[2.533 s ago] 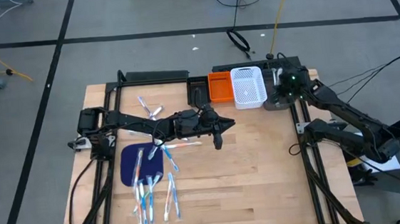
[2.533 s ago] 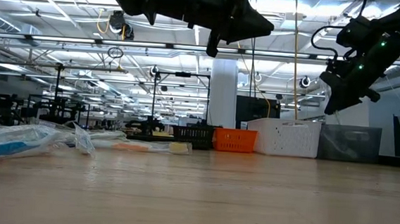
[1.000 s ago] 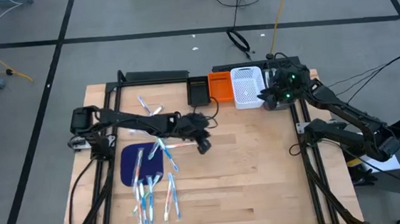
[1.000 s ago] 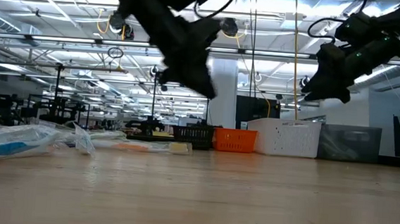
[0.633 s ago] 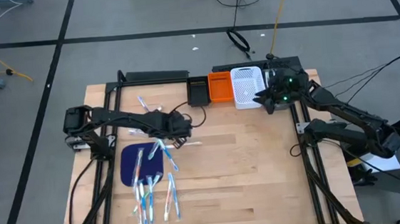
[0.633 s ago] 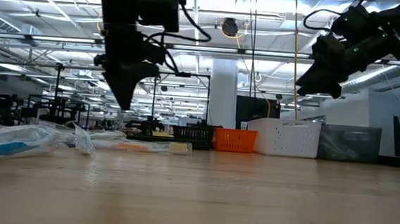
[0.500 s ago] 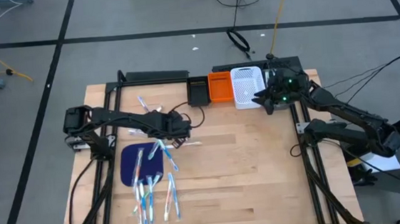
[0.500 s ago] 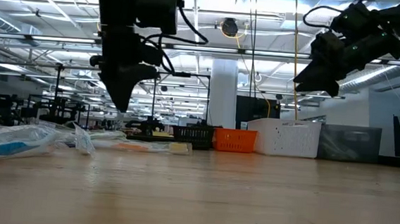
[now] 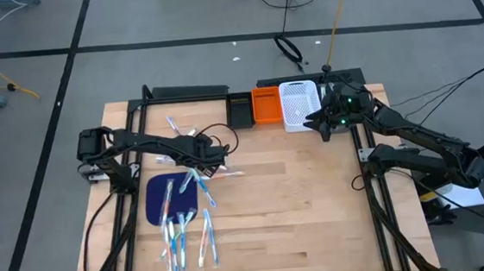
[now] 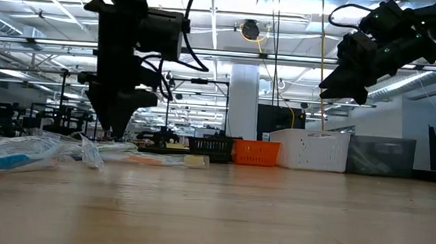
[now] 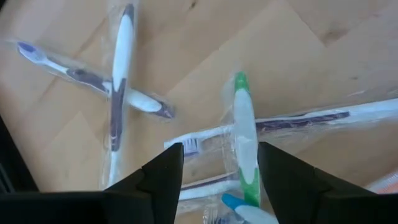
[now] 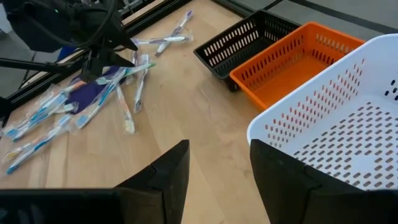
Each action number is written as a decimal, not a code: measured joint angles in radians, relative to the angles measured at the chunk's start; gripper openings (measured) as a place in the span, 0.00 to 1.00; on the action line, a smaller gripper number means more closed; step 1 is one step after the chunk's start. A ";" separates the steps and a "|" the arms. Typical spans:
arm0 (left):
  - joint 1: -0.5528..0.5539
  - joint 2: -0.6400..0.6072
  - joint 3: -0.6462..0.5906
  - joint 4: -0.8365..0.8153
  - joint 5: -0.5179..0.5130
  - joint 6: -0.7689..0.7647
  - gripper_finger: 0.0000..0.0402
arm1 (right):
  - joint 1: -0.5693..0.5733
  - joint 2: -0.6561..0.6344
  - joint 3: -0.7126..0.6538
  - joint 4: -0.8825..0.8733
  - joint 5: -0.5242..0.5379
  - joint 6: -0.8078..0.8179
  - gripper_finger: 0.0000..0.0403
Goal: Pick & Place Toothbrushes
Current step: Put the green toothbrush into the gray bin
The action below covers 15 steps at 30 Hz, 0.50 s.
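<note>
Several wrapped toothbrushes lie on and around the dark blue mat at the table's left. A crossed pair lies farther back. My left gripper hangs open, fingers pointing down, just above the pile's far end. In its wrist view a green-handled toothbrush and a white one with purple lie on the table below the gap between the fingers. My right gripper is open and holds nothing, in the air beside the white bin.
Black, orange and white bins stand in a row at the table's far edge. The white bin has nothing in it where it shows. Bare wood fills the table's middle and right. Dark frame rails run along both sides.
My left gripper has swung from the table's middle toward its left edge and come down over the far end of the toothbrush pile, its fingers turning to point down. My right gripper has shifted slightly toward the white bin. The toothbrushes have stayed put.
</note>
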 joint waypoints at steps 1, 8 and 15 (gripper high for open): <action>0.002 0.000 -0.005 0.007 0.001 0.000 0.52 | 0.000 0.000 0.000 0.000 0.000 0.000 0.41; 0.022 0.000 -0.033 0.086 0.042 0.022 0.48 | 0.000 0.000 0.000 0.000 0.000 0.000 0.41; 0.023 0.001 -0.034 0.103 0.045 0.023 0.47 | 0.000 0.000 0.000 0.000 0.000 0.000 0.41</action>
